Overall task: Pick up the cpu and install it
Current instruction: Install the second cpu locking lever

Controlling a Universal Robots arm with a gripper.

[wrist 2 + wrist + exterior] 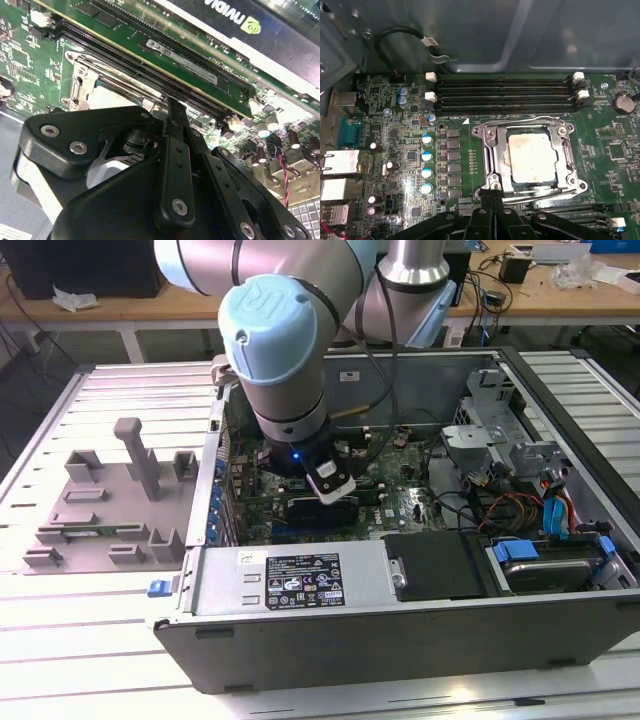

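Observation:
The cpu (532, 157), a silvery square chip with a pale rim, lies flat inside the silver socket frame (485, 150) on the green motherboard. In the first wrist view my gripper (490, 196) stands at the socket's edge, beside a corner of the metal bracket, its two black fingers pressed together with nothing between them. In the second wrist view the same gripper (173, 109) points at the socket frame (80, 70) next to the memory slots. In the exterior view the arm reaches down into the open computer case with the gripper (335, 490) low over the board.
Memory slots (505, 92) run along one side of the socket, and capacitors (426, 165) stand on another side. A graphics card (235, 30) stands close by. A grey plastic tray (100, 510) with upright blocks sits outside the case at the exterior view's left. Cables (520, 505) and a drive bay fill the right.

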